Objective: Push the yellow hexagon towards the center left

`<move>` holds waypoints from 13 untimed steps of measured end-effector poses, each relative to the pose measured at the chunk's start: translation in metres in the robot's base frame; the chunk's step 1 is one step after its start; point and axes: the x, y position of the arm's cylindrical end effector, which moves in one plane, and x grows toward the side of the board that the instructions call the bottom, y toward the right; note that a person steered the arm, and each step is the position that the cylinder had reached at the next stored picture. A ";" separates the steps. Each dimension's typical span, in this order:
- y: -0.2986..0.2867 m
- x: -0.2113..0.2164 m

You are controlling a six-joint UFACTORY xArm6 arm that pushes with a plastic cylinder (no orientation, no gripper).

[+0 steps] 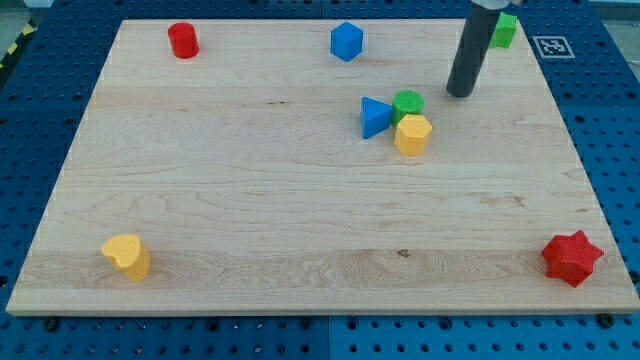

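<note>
My bare rod tip (459, 94), with no jaws to open, rests on the wooden board (250, 220) just up-right of the yellow hexagonal block (412, 134).

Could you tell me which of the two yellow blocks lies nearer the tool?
The yellow hexagon, clustered with the green cylinder and blue triangle beside my tip; the yellow heart sits far bottom-left.

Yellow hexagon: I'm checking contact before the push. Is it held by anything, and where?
Nothing is held. My tip stands apart from the yellow hexagon, toward the view's upper right, beyond the green cylinder.
</note>
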 end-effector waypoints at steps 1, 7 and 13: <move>-0.016 0.026; -0.046 0.069; -0.118 0.082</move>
